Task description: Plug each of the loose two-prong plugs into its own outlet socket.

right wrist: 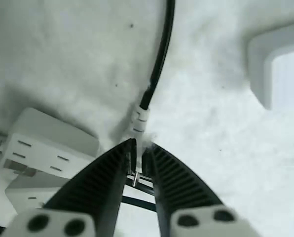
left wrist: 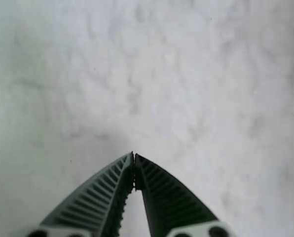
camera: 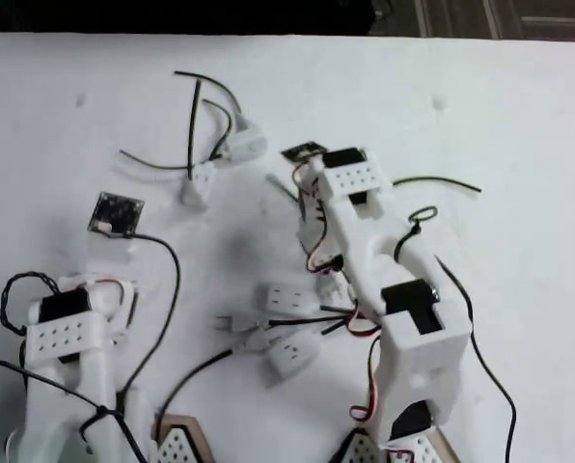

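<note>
My right gripper (right wrist: 138, 148) is shut on the end of a two-prong plug (right wrist: 138, 122), whose white collar and black cord (right wrist: 159, 59) run away from the fingertips. A white outlet block (right wrist: 43, 145) with slot pairs lies just beside the fingers, and a second block (right wrist: 26, 195) sits behind it. From above, the right arm (camera: 365, 231) bends over two outlet blocks (camera: 290, 299) (camera: 292, 355). A loose plug (camera: 237, 323) lies next to them, prongs pointing left. My left gripper (left wrist: 133, 157) is shut on nothing over bare white table.
Farther back lie another white plug (camera: 241, 145) and a small outlet block (camera: 196, 183) amid looping black cords (camera: 193, 116). A white block edge (right wrist: 280, 64) shows near the right gripper. The left arm (camera: 66, 333) sits at the front left. The table's far edge (camera: 268, 37) runs along the back.
</note>
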